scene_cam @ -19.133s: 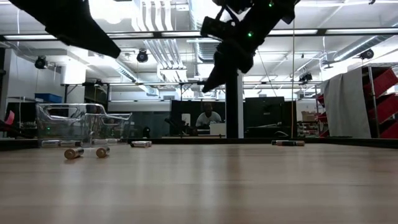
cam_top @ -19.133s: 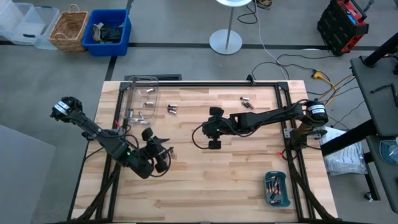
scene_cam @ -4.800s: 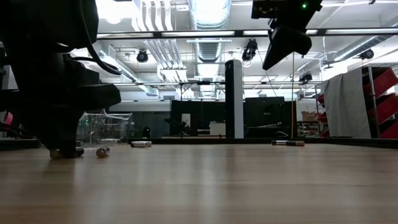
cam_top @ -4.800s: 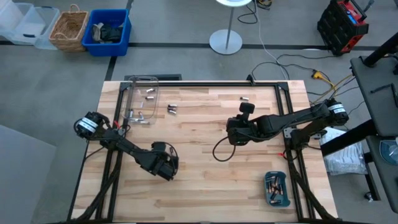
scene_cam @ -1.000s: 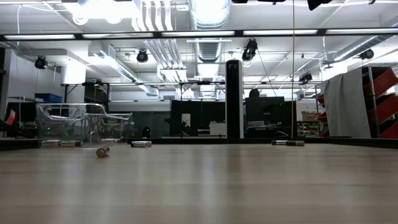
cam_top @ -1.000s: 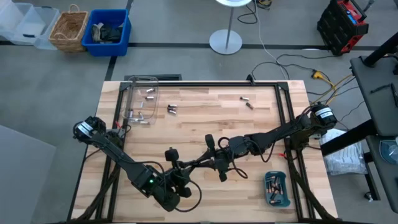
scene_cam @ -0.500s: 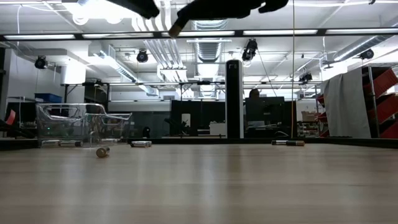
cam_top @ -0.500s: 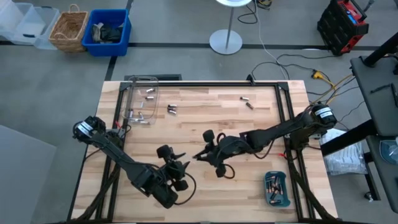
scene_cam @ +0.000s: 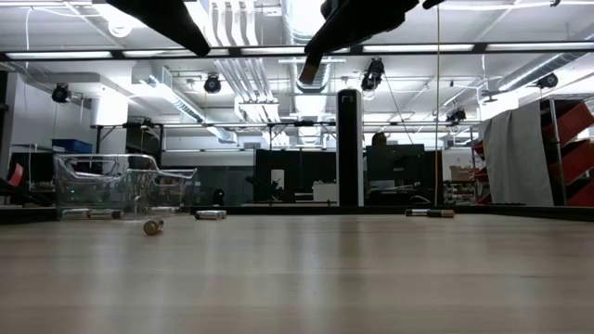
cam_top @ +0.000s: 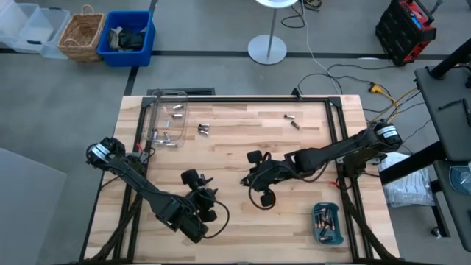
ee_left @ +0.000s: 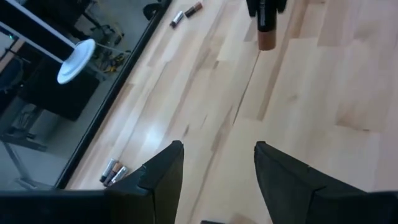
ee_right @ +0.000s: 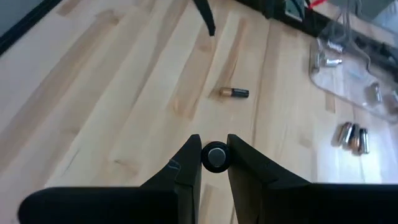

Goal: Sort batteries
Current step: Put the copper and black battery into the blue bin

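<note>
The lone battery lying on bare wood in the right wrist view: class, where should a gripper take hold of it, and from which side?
Grip the lone battery around the middle of its body, coming straight down from above with the fingers closing across its width. It lies flat on its side on the table, apart from the others, so both long sides look free.

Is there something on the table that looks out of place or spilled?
Nothing is spilled or damaged. Several batteries lie loose on the table, as expected mid-sort: one alone, three beside the clear box, and two near the far edge. The right end effector holds a battery.
</note>
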You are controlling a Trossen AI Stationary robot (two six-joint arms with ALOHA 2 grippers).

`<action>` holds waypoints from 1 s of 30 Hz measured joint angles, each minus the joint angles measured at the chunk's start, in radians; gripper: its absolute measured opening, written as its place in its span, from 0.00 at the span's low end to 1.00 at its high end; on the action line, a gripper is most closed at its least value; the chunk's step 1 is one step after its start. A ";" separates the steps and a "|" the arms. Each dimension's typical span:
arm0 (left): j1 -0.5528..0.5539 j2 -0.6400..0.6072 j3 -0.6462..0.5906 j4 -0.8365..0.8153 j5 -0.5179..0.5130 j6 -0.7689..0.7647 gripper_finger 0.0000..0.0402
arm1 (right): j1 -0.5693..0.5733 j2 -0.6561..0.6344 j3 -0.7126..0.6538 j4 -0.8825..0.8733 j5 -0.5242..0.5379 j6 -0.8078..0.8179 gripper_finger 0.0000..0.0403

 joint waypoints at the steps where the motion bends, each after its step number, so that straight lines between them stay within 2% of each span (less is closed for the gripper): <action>1: 0.000 0.000 0.000 -0.001 0.001 0.009 0.44 | 0.000 -0.009 0.000 -0.015 0.000 0.012 0.13; 6: -0.002 0.000 0.000 -0.096 0.053 -0.004 0.44 | 0.000 -0.050 0.000 -0.213 -0.019 0.145 0.13; 9: 0.001 -0.003 0.000 -0.168 0.055 -0.017 0.44 | 0.000 -0.074 0.000 -0.370 -0.087 0.294 0.13; 11: 0.005 -0.011 0.000 -0.197 0.051 -0.018 0.44 | 0.005 -0.087 0.000 -0.508 -0.193 0.375 0.13; 14: 0.009 -0.020 0.000 -0.227 0.024 -0.019 0.44 | 0.045 -0.104 -0.012 -0.741 -0.423 0.449 0.13; 18: 0.009 -0.021 0.000 -0.238 -0.011 -0.022 0.44 | 0.126 -0.135 -0.045 -0.951 -0.591 0.666 0.13; 25: 0.009 -0.021 0.000 -0.238 -0.017 -0.022 0.44 | 0.268 -0.206 -0.155 -0.913 -0.634 0.989 0.13; 30: 0.009 -0.021 -0.002 -0.238 -0.016 -0.032 0.44 | 0.317 -0.215 -0.238 -0.873 -0.605 1.074 0.15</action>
